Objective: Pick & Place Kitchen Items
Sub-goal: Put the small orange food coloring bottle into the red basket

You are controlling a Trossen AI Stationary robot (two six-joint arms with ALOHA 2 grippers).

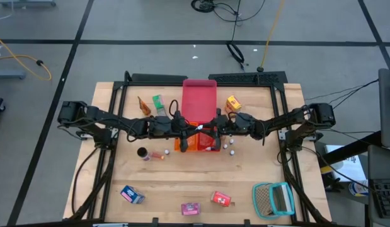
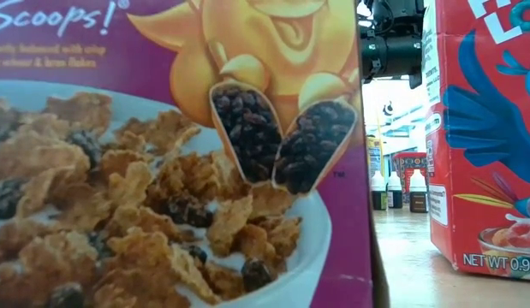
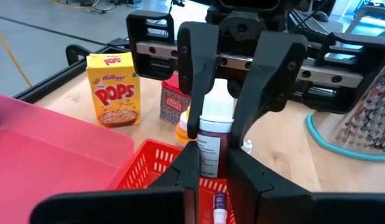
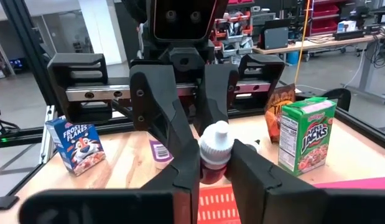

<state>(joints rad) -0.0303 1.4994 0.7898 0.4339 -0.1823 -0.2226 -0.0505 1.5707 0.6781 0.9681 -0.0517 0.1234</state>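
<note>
"Kellogg's" and "POPS" read on the yellow cereal box (image 3: 114, 88) standing on the wooden table in the left wrist view. In the right wrist view, "FROSTED FLAKES" shows on the small blue cereal box (image 4: 75, 145), and "JACKS" runs across the green cereal box (image 4: 307, 134). Low view now: "Scoops!" in white script tops the purple raisin-cereal box (image 2: 175, 154) filling the frame, and the red cereal box (image 2: 487, 137) beside it carries "NET WT 0.95" along its lower edge. The bottle labels are too small to read.
</note>
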